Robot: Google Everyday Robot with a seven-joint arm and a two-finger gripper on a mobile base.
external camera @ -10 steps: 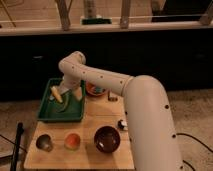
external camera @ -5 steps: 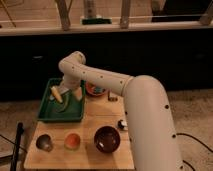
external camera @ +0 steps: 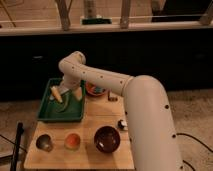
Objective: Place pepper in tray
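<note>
The dark green tray (external camera: 47, 116) sits at the back left of the wooden table. The pepper (external camera: 56, 93), yellow with an orange end, is over the tray's back left part, right at the tip of my gripper (external camera: 65, 94). The gripper reaches down into the tray from the white arm, which comes in from the right. Whether the pepper rests on the tray floor or is held just above it cannot be told. A pale green curved item (external camera: 63, 107) lies in the tray under the gripper.
On the table's front edge stand a round dark brown bowl (external camera: 106, 139), a small orange-filled dish (external camera: 73, 141) and a grey cup (external camera: 44, 142). A reddish bowl (external camera: 96, 90) and a small brown object (external camera: 113, 96) sit behind the arm. A small dark object (external camera: 121, 125) lies near the table's right edge.
</note>
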